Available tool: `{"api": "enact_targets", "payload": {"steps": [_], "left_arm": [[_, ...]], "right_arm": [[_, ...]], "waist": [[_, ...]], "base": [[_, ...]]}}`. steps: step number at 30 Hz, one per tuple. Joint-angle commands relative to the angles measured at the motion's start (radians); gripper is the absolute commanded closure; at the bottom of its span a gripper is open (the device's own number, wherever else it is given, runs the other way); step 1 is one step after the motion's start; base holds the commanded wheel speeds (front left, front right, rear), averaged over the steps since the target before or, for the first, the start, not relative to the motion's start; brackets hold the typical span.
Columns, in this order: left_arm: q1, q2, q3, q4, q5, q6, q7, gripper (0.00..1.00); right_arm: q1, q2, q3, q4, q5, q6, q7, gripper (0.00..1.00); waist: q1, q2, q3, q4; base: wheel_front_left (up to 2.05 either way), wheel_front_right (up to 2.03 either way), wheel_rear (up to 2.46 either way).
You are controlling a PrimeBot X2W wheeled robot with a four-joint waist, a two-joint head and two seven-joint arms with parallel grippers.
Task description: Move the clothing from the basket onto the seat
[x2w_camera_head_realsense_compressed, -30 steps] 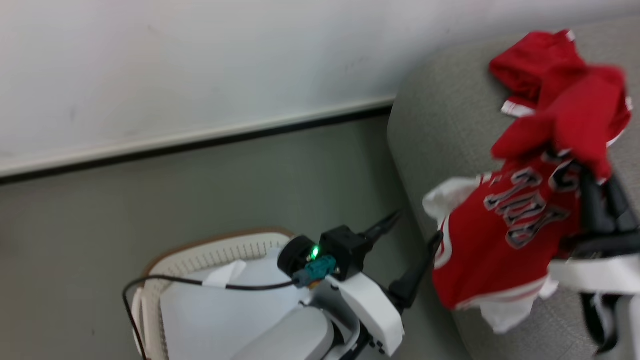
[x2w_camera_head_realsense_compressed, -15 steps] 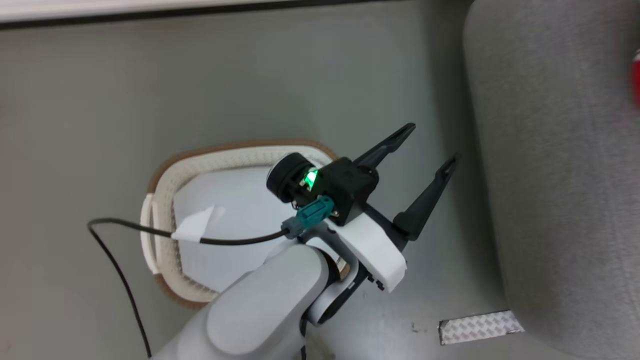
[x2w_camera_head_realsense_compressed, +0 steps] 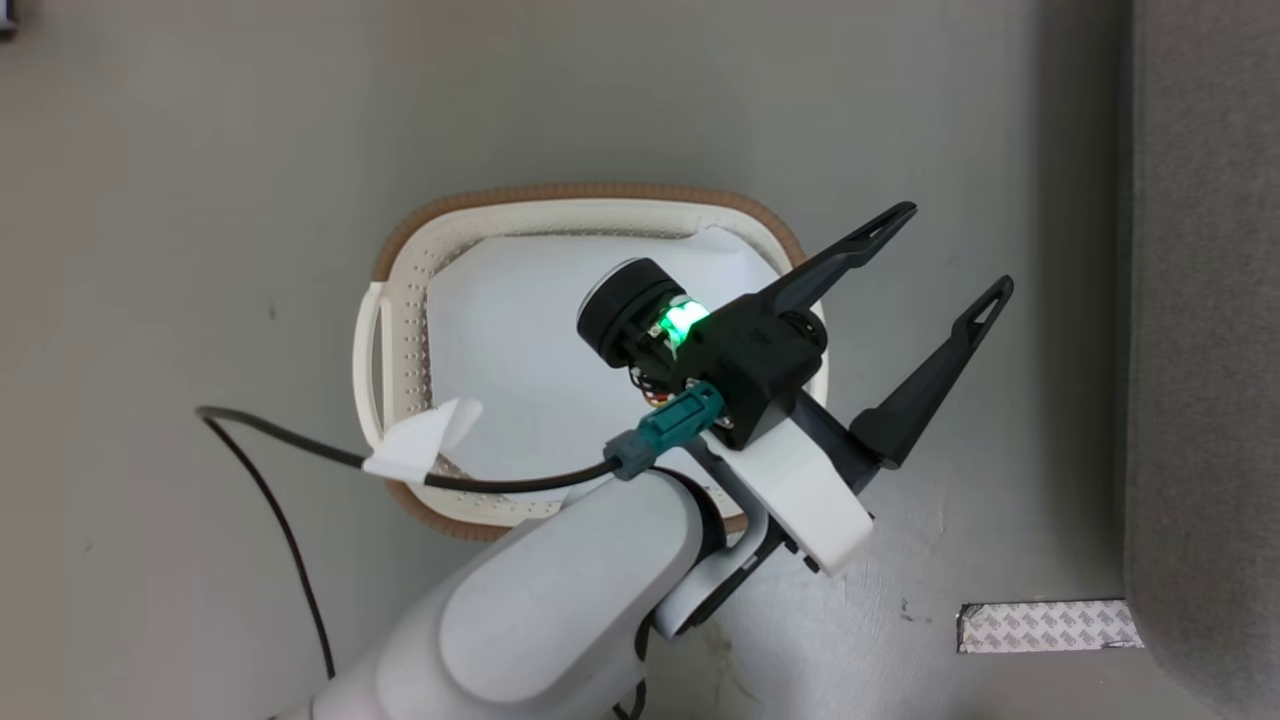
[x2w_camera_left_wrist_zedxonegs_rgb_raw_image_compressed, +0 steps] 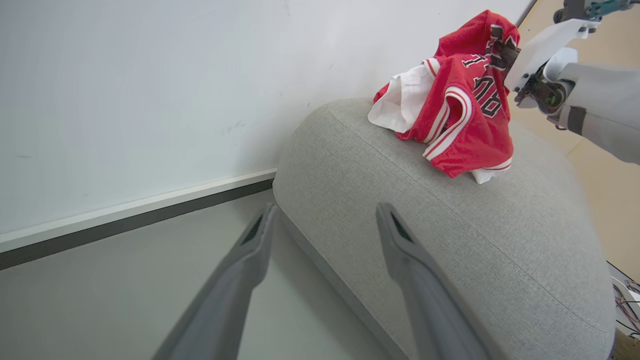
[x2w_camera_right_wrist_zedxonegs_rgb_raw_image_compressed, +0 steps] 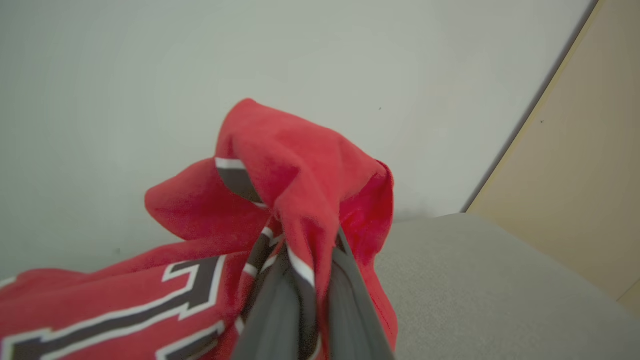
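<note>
One bunched heap of bright red, white-trimmed sports clothing, too tangled to count, lay on the rounded end of the single grey fabric seat, pinched tight by the right gripper. The left gripper gaped empty above the right rim of one white perforated basket.

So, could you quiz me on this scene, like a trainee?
1. True or false: the clothing lies in the basket.
2. The right claw is: A open; B shut on the clothing; C shut on nothing.
3. Which claw stands open near the basket?
Key: 1 false, it is on the sofa; 2 B; 3 the left claw.
</note>
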Motion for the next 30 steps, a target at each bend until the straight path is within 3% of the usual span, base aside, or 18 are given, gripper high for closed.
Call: {"api": "enact_targets", "payload": {"steps": [1, 3, 4, 5, 12, 23, 30], "left_arm": [[-0.004, 0.007, 0.001, -0.002, -0.002, 0.002, 0.002, 0.00], [0.007, 0.012, 0.002, 0.000, -0.004, 0.007, -0.002, 0.00], [0.012, 0.015, 0.003, 0.002, -0.006, 0.008, -0.004, 0.00], [0.017, 0.018, 0.005, 0.005, -0.011, 0.009, -0.005, 0.00], [0.057, 0.039, 0.016, 0.025, -0.037, 0.015, -0.028, 0.00], [0.207, 0.095, 0.071, 0.119, -0.118, 0.034, -0.111, 0.00], [0.346, 0.133, 0.134, 0.194, -0.176, 0.056, -0.161, 0.00]], "right_arm": [[0.009, 0.008, -0.033, 0.023, -0.031, -0.003, -0.012, 1.00], [0.016, 0.038, -0.069, 0.052, -0.073, -0.002, -0.025, 0.59], [0.018, 0.050, -0.083, 0.062, -0.086, -0.003, -0.028, 0.07], [0.024, 0.059, -0.093, 0.069, -0.106, -0.002, -0.034, 0.00], [0.082, 0.119, -0.057, 0.052, -0.175, -0.003, -0.041, 0.00], [0.497, 0.256, 0.186, -0.331, -0.010, -0.003, -0.040, 0.00], [0.736, 0.325, 0.292, -0.493, 0.030, -0.002, -0.039, 0.00]], "waist": [[-0.0002, 0.0000, 0.018, 0.008], [-0.0002, 0.0000, 0.021, 0.008], [-0.0002, 0.0000, 0.021, 0.008], [-0.0002, 0.0000, 0.019, 0.007], [-0.0002, 0.0000, -0.040, -0.006], [-0.0002, 0.0000, -0.282, -0.014], [-0.0002, 0.0000, -0.455, 0.000]], "base": [[0.00, 0.00, 0.00], [0.00, 0.00, 0.00], [0.00, 0.00, 0.00], [0.00, 0.00, 0.00], [0.00, 0.00, 0.00], [0.00, 0.00, 0.00], [0.00, 0.00, 0.00]]}}
